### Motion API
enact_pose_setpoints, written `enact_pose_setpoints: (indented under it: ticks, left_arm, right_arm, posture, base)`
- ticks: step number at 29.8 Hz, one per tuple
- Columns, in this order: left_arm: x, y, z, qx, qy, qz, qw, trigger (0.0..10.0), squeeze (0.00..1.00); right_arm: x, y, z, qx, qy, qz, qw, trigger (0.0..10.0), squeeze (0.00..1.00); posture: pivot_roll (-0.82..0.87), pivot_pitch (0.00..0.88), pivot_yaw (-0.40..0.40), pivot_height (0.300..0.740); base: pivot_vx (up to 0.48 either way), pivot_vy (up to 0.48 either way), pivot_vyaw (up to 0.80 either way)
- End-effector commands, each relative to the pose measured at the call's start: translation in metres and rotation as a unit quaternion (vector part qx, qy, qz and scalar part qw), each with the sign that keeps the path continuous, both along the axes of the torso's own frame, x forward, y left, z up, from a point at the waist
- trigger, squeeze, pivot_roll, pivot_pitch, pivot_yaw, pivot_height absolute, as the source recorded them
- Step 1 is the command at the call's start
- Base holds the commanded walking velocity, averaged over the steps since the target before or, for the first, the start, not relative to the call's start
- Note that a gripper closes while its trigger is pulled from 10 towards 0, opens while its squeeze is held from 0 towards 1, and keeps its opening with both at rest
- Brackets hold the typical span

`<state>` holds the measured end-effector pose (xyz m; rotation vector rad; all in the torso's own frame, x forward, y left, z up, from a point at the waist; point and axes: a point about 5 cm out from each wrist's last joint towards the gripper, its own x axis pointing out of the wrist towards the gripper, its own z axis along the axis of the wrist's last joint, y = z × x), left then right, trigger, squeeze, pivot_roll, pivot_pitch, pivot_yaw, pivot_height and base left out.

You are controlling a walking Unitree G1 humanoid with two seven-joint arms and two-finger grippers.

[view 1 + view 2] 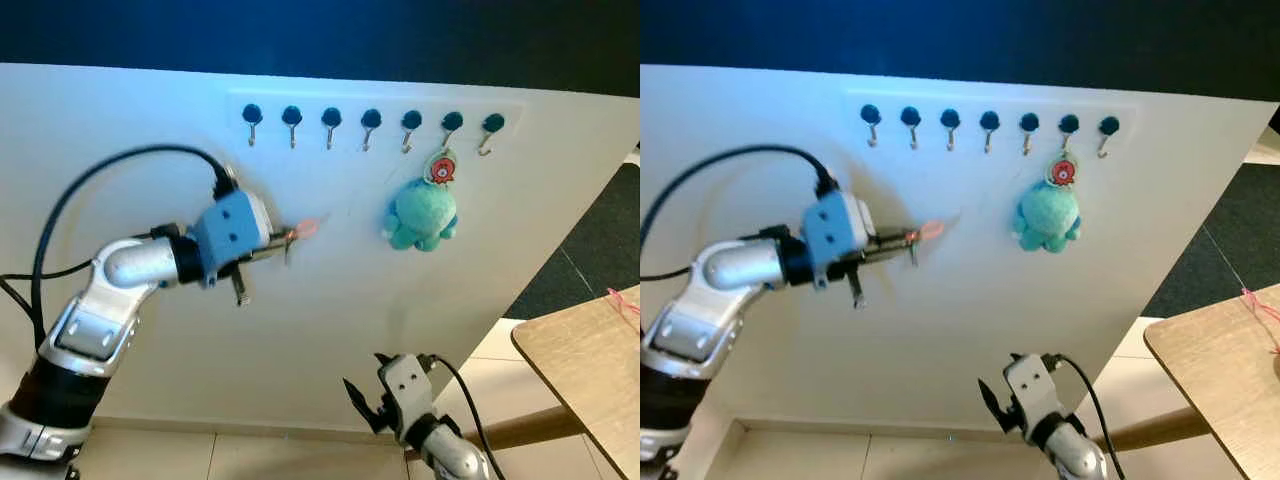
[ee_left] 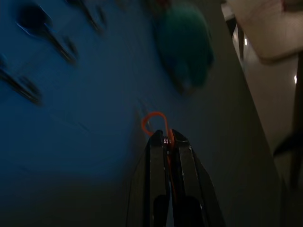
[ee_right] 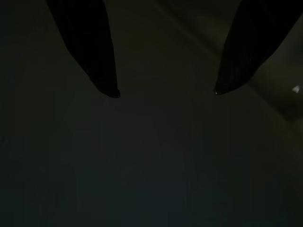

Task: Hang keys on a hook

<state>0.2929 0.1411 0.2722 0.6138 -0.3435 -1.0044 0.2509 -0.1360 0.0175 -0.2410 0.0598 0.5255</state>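
Head views: the left gripper (image 1: 288, 240) is raised against a white board (image 1: 120, 130), its fingers closed on the keys (image 1: 305, 229), held by an orange loop that sticks out past the fingertips. A small metal piece (image 1: 241, 296) dangles beneath the gripper body; whether it is a key cannot be told. Above and beyond the fingertips runs a row of seven dark-knobbed hooks (image 1: 371, 121); the loop lies below the row and apart from it, touching no hook. Further along the pointing direction, a teal plush toy (image 1: 421, 214) hangs from the sixth hook (image 1: 451, 124) by a round tag (image 1: 442, 168). The right gripper (image 1: 372, 392) sits low in front of the board, with a wooden table (image 1: 585, 370) off to its outer side.

Left wrist view: dark and bluish, but it shows the grip closely. The two fingers (image 2: 156, 165) meet, pinching the orange loop (image 2: 155, 123), which curls just ahead of the tips. Blurred hooks (image 2: 52, 38) and the plush toy (image 2: 185, 45) lie ahead.

Right wrist view: nearly black; the fingertips (image 3: 110, 90) stand wide apart with nothing between them.
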Motion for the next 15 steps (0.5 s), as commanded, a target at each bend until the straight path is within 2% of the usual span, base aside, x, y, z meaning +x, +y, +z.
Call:
enact_pose_setpoints:
  ticks: [1,2,6,8,12,15]
  left_arm:
    - [-0.003,-0.006,0.012,-0.033,-0.012,-0.024,0.999,10.0,0.00]
    - [-0.003,-0.006,0.012,-0.033,-0.012,-0.024,0.999,10.0,0.00]
    - [0.003,-0.010,0.031,-0.080,-0.050,-0.011,0.995,10.0,0.00]
    - [0.004,-0.010,0.032,-0.085,-0.051,-0.008,0.995,10.0,0.00]
    - [0.016,-0.009,0.039,-0.117,-0.080,0.036,0.989,10.0,0.00]
    - [0.020,-0.011,0.038,-0.115,-0.074,0.045,0.990,10.0,0.00]
  right_arm:
    - [0.001,0.003,0.004,0.007,-0.015,0.004,1.000,10.0,0.00]
    - [0.001,0.003,0.004,0.007,-0.015,0.004,1.000,10.0,0.00]
    - [0.009,0.010,0.018,0.026,-0.047,0.008,0.999,10.0,0.00]
    - [0.009,0.011,0.020,0.028,-0.052,0.008,0.998,10.0,0.00]
    - [0.016,0.014,0.036,0.050,-0.092,0.005,0.995,10.0,0.00]
    - [0.018,0.016,0.040,0.055,-0.098,0.005,0.994,10.0,0.00]
  posture:
    - [0.06,0.052,-0.029,0.740]
    - [0.06,0.052,-0.029,0.740]
    - [0.06,0.052,-0.027,0.740]
    - [0.06,0.053,-0.026,0.740]
    - [0.05,0.055,-0.023,0.740]
    - [0.05,0.055,-0.022,0.740]
  base:
    - [0.000,0.000,0.00]
    - [0.000,0.000,0.00]
    - [0.000,0.000,0.00]
    - [0.000,0.000,0.00]
    - [0.000,0.000,0.00]
    - [0.000,0.000,0.00]
